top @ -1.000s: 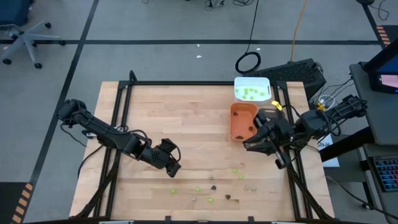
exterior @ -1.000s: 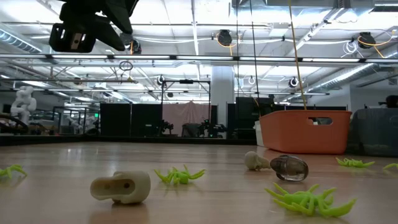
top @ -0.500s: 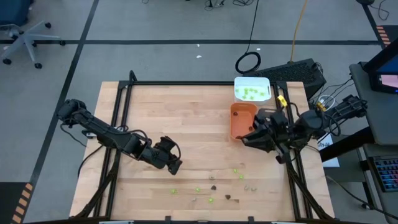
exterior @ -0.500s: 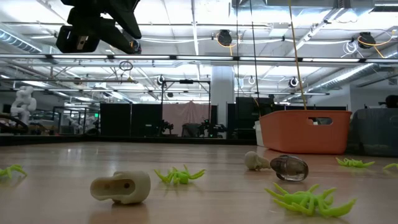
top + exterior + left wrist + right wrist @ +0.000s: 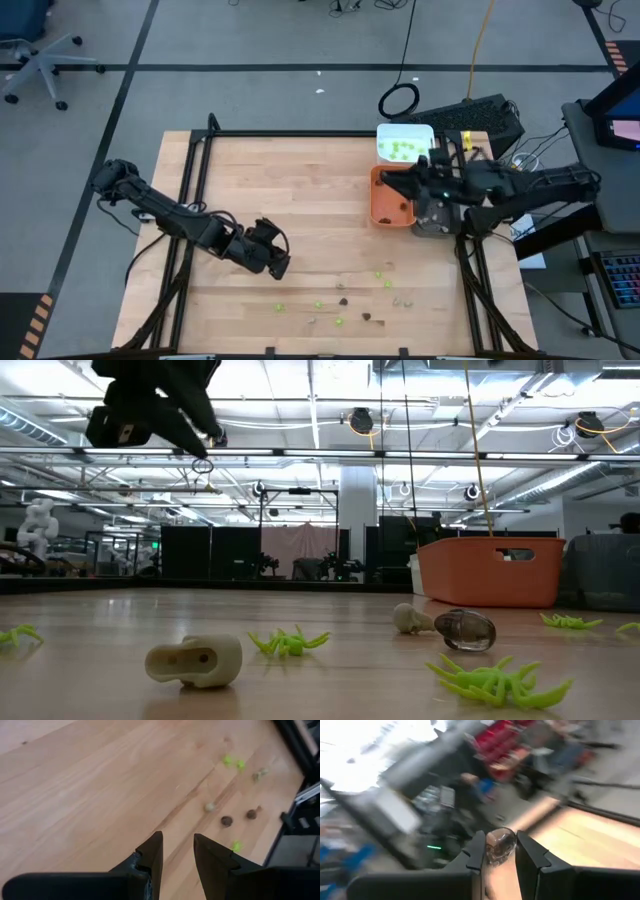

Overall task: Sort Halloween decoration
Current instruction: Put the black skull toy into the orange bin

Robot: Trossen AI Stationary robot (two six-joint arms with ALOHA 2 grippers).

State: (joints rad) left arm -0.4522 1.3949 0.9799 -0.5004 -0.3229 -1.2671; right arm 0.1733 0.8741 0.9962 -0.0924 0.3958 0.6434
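Several tiny Halloween pieces lie scattered on the wooden table point(image 5: 300, 180), on the near side of the orange tray point(image 5: 388, 195). Nearest in the low view are a lime-green spider point(image 5: 492, 682) with legs splayed all round, so no clear long axis, and a pale beige-grey bone-like piece point(image 5: 195, 660) lying on its side, its long axis running across that view with a hollow facing the camera. Behind them sit another green spider point(image 5: 288, 642) and a dark brown rounded piece point(image 5: 465, 629) touching a small pale piece point(image 5: 407, 619), the pair lying end to end across the view.

Farther back, the left gripper point(image 5: 178, 854) hovers above bare wood, short of the scatter, fingers parted with nothing between them. It waits.

Farther still, the right gripper point(image 5: 499, 851) is clenched on a small glossy dark rounded piece point(image 5: 500, 843) — it sits pinched between the fingertips. In the high view this gripper is at the orange tray's far rim, between that tray and the white tray point(image 5: 405, 142) of green pieces just behind it.

The step in hand looks like dropping a dark piece into the orange tray. To do it well, bring the fingertips squarely over the tray's open middle, low inside the walls, then release — a rounded piece let go high or near the rim may bounce out or into the white tray.
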